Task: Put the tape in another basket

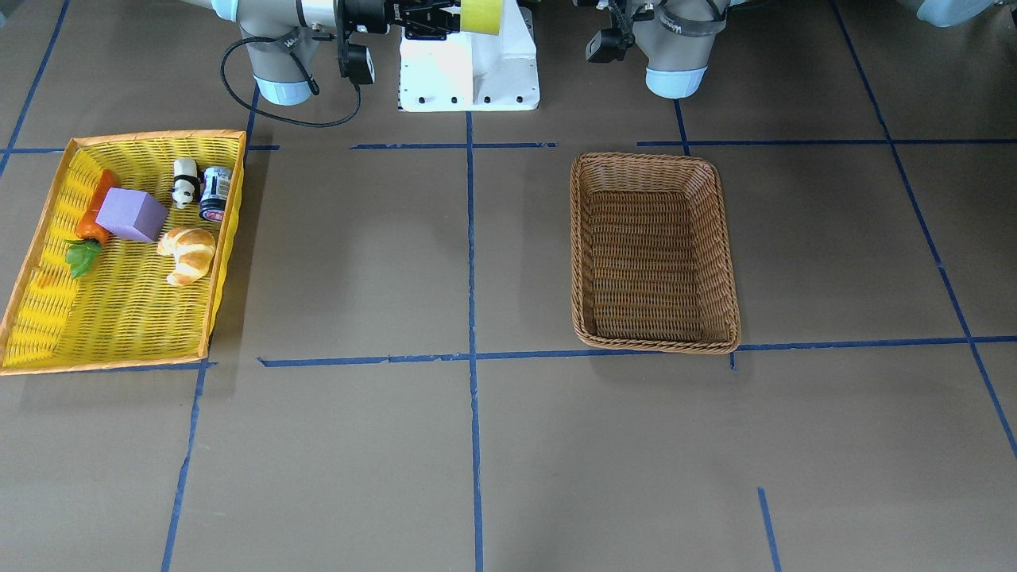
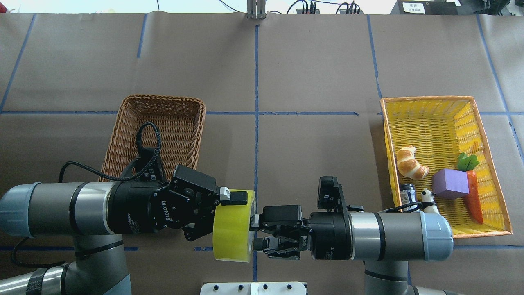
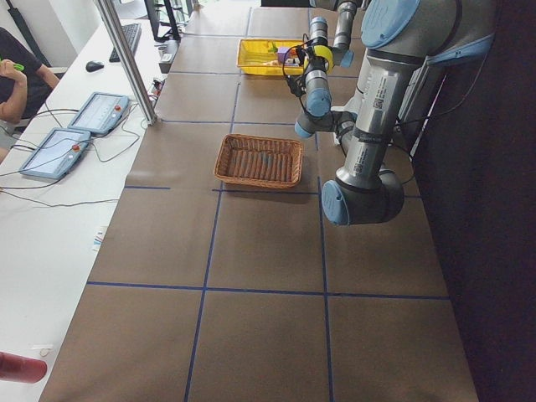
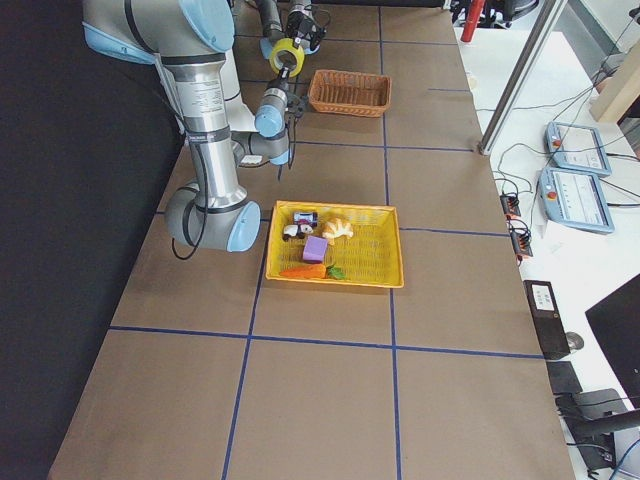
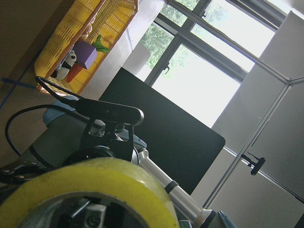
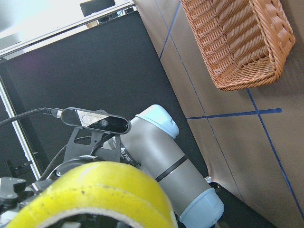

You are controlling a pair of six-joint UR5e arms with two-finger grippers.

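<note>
HANDOVER IN MID-AIR: Just in front of the robot's base, the tape (image 2: 233, 233) is out of the yellow tray (image 2: 425, 98). It hangs on edge between the left claw (image 2: 223, 215) and the right claw (image 2: 256, 234), which face each other nose to nose. To an onlooker the job seems about half done. The roll is up off the table and at the middle, but nothing shows in the wicker basket (image 2: 163, 99). The pass from one arm to the other looks unfinished, and the carry and the drop are not yet done. The left claw is closed down to a narrow gap, with one of its fingers (image 2: 239, 199) lying over the roll's outer rim. Its partner is hidden behind the roll, so the claw appears to have the wall of the tape pinched. The right claw's two fingertips meet the roll's opposite face, set a little apart. Whether they grip it or are free of it cannot be told from any view. The basket sits out across the table from the left claw, back past its wrist and well apart from the roll. Behind the right claw, beyond its forearm, the tray holds a croissant (image 2: 410, 163), a purple block (image 2: 450, 183), a carrot (image 2: 473, 200), a toy panda (image 2: 428, 197) and a small can (image 2: 406, 192).
</note>
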